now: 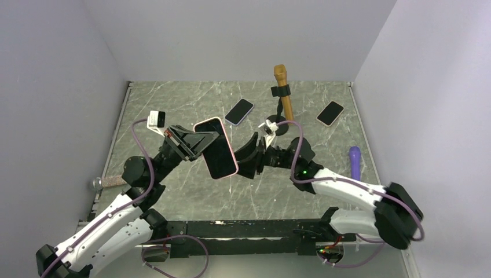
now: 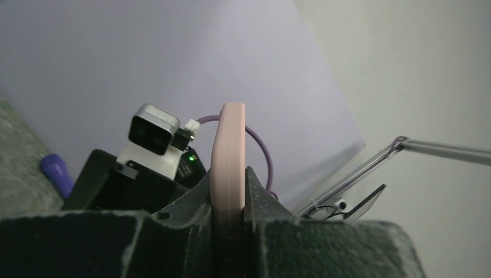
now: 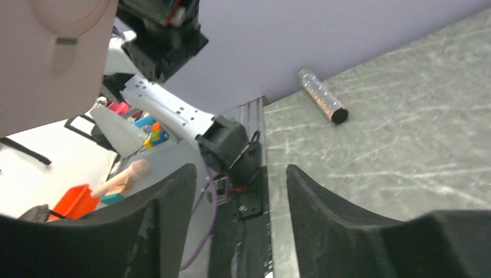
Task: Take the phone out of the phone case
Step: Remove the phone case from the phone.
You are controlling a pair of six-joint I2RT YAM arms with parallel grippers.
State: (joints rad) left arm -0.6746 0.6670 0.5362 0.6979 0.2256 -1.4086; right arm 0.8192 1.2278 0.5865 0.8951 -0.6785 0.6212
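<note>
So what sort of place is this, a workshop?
Most likely a robotics test cell: plain walls box in a marble-patterned table, a left arm and a right arm are bolted at its edge, and two phones lie out like props.

Phone [image 1: 219,149], dark screen, inside pink case [image 2: 227,156], tilted aloft, clamped in left gripper [image 1: 200,141].

In the right wrist view the pink phone case [image 3: 52,52] is cut off by the picture's edge at eleven o'clock. In the left wrist view its lower end is hidden between the fingers of the left gripper [image 2: 229,191]. Overhead, at nine o'clock, the left arm [image 1: 136,174] covers one end of the glittery cylinder [image 1: 105,183].
</note>
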